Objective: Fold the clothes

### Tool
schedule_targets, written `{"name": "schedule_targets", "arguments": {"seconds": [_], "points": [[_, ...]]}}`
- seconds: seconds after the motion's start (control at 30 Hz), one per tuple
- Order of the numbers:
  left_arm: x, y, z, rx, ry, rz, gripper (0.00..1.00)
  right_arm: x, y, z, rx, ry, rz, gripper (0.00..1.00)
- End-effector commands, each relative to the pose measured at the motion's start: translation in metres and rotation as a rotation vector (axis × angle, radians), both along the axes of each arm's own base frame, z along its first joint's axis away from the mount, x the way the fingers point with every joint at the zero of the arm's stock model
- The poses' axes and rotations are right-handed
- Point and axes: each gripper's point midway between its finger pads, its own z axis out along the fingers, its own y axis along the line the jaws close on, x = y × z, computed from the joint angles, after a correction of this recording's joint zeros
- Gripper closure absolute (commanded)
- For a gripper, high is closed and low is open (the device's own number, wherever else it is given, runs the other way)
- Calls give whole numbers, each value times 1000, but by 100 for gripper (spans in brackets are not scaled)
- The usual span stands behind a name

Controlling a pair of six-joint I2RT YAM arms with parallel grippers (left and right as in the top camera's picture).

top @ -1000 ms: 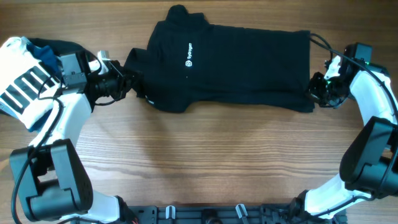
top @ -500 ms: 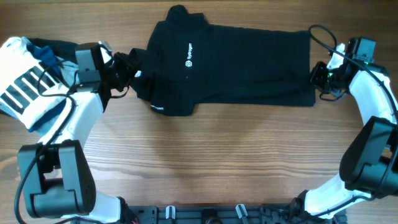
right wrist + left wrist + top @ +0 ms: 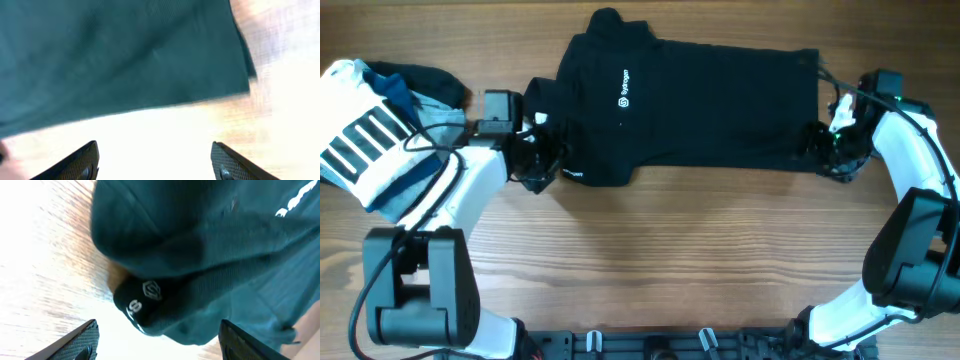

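The black shirt (image 3: 720,100) lies flat across the upper middle of the wooden table (image 3: 670,260), collar toward the top left and white chest logo (image 3: 623,88) face up. From overhead the left gripper (image 3: 533,165) sits at the sleeve on the shirt's left and the right gripper (image 3: 825,155) at its lower right corner, but neither gap can be read there. The wrist views settle it. The left gripper (image 3: 157,326) is spread wide, with the sleeve's white mark (image 3: 142,297) just above the 2 fingers. The right gripper (image 3: 154,146) is also spread, over bare table below the shirt's edge (image 3: 125,60). A white striped garment (image 3: 360,135) lies at far left.
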Motion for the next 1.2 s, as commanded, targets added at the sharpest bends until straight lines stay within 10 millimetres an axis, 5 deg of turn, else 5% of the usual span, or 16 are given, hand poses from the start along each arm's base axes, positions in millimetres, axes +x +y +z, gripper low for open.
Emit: {"name": "schedule_targets", "arguments": {"seconds": [0.0,0.17,0.5,0.93,1.07,1.13,1.17], "points": [[-5,-7,-5,136,-13,-64,26,-17,-5,5,-38,69,-26,26],[-10,-28,-8,295,-82,-256,25,-35,0,3,-18,145,-43,25],[10,-28,-1,359,-198,-330,19,-80,14,-54,8,225,-63,24],[21,-10,-1,430,-218,-310,27,-77,13,-63,1,195,-67,22],[11,-13,-21,432,-152,-341,49,-77,13,-63,1,194,-67,22],[6,-23,-28,394,-132,-367,95,-77,13,-63,1,194,-67,22],[5,-30,-28,354,-136,-379,96,-77,13,-63,1,194,-67,22]]}}
